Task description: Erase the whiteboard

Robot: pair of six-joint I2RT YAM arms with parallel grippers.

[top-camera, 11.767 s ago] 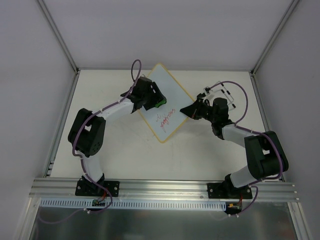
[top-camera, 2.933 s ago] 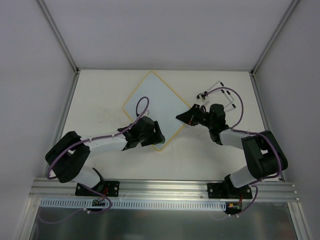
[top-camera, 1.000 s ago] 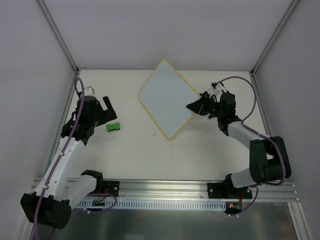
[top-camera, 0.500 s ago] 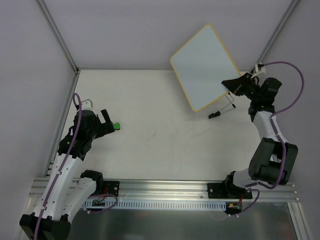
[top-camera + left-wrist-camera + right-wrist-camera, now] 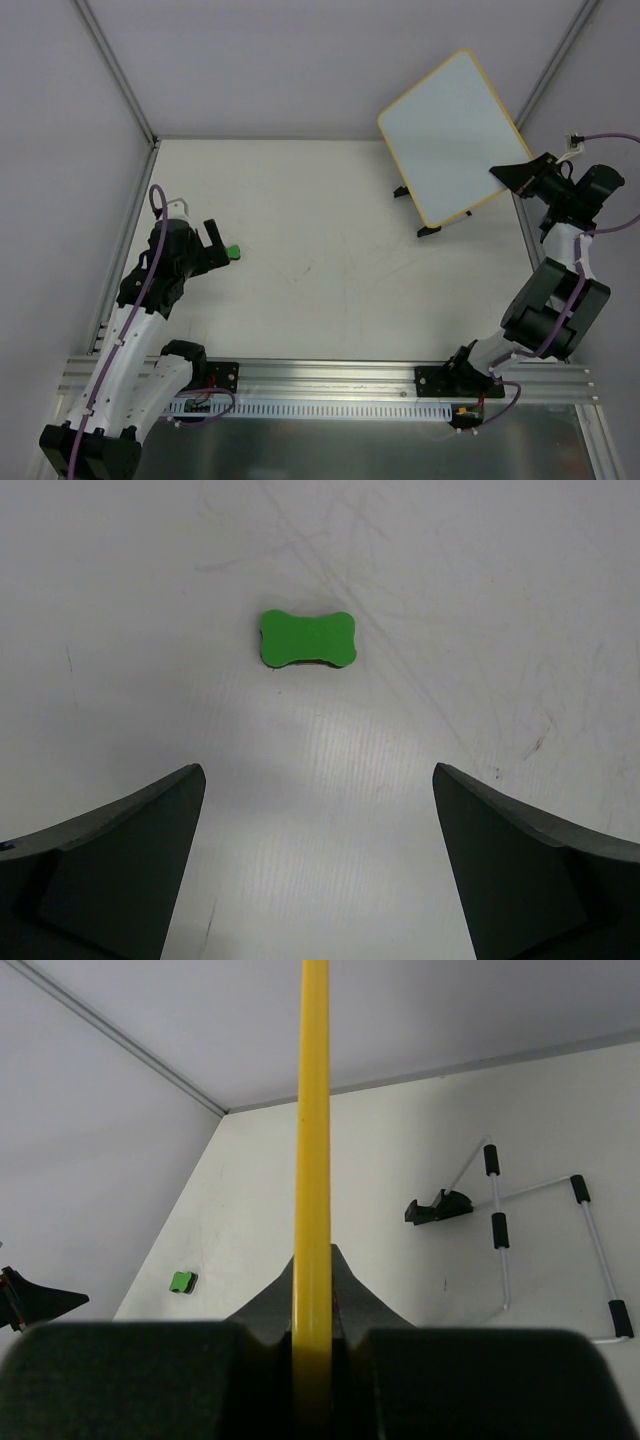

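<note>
We log the whiteboard [image 5: 450, 135] in the upper right of the top view, raised off the table [image 5: 320, 230], its face blank. The right jaws are clamped on its yellow-framed lower-right edge. At far left the left jaws stand wide apart. The green eraser [image 5: 307, 639] lies on the table just ahead of them, untouched. A wire stand [image 5: 497, 1230] sits beneath the board.

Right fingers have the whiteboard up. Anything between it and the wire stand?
Nothing visible. The right fingers grip the whiteboard by its edge, in the air above the wire stand. The green eraser lies far off to the left.
</note>
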